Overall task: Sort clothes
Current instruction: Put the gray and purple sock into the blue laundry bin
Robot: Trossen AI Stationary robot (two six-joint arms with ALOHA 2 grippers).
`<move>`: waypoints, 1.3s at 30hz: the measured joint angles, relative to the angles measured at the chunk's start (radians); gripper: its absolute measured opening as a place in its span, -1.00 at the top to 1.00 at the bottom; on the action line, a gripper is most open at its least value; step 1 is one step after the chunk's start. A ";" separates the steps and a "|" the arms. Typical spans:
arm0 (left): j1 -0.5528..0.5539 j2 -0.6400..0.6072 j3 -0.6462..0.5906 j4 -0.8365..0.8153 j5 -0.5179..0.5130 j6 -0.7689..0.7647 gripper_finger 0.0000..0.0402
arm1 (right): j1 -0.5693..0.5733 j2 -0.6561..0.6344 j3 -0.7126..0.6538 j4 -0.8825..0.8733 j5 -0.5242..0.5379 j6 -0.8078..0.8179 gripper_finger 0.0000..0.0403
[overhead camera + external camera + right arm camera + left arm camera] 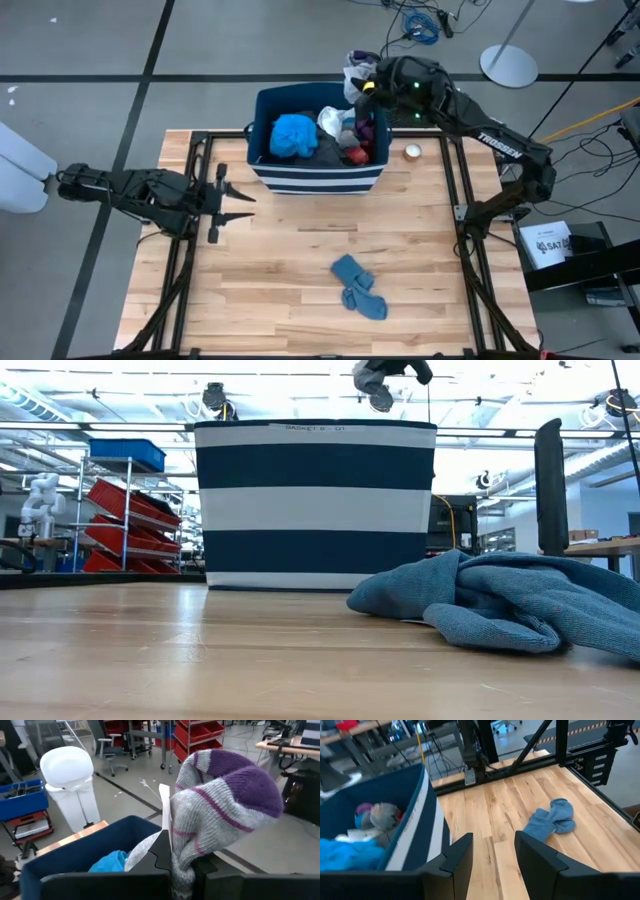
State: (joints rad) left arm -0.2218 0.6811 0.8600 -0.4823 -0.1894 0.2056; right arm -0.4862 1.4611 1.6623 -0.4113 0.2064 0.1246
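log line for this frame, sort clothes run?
right tool: shut on grey-purple sock, above bin | left tool: open, idle left of bin | blue socks: on table

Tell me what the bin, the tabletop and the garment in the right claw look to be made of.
Bin: seemingly woven fabric, matte, navy with white stripes; soft rim in the left wrist view.
Tabletop: light wood planks with visible grain, looks smooth-finished.
Garment pinched in the right claw: a knit, probably wool or acrylic, grey with purple bands; the ribbed stitches show.
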 joint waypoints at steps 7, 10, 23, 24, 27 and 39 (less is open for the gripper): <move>0.000 0.000 0.000 0.024 -0.001 0.041 0.23 | 0.000 0.000 0.045 -0.041 -0.060 0.060 0.96; 0.000 0.000 0.000 0.041 -0.001 0.065 0.23 | 0.001 0.000 0.046 -0.048 -0.061 0.077 0.96; 0.000 0.007 0.000 0.064 -0.002 0.092 0.23 | -0.033 0.111 0.046 -0.112 -0.160 0.135 0.96; 0.000 0.007 0.000 0.064 -0.002 0.092 0.23 | -0.037 0.112 0.045 -0.120 -0.160 0.128 0.96; 0.000 0.007 0.000 0.063 -0.002 0.091 0.23 | -0.045 0.110 0.050 -0.133 -0.161 0.133 0.96; 0.000 0.008 0.000 0.063 -0.002 0.088 0.23 | -0.041 0.224 0.332 -0.477 -0.262 0.152 0.96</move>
State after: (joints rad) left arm -0.2218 0.6896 0.8600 -0.4193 -0.1909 0.2939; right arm -0.5270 1.6854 1.9948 -0.8881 -0.0556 0.2764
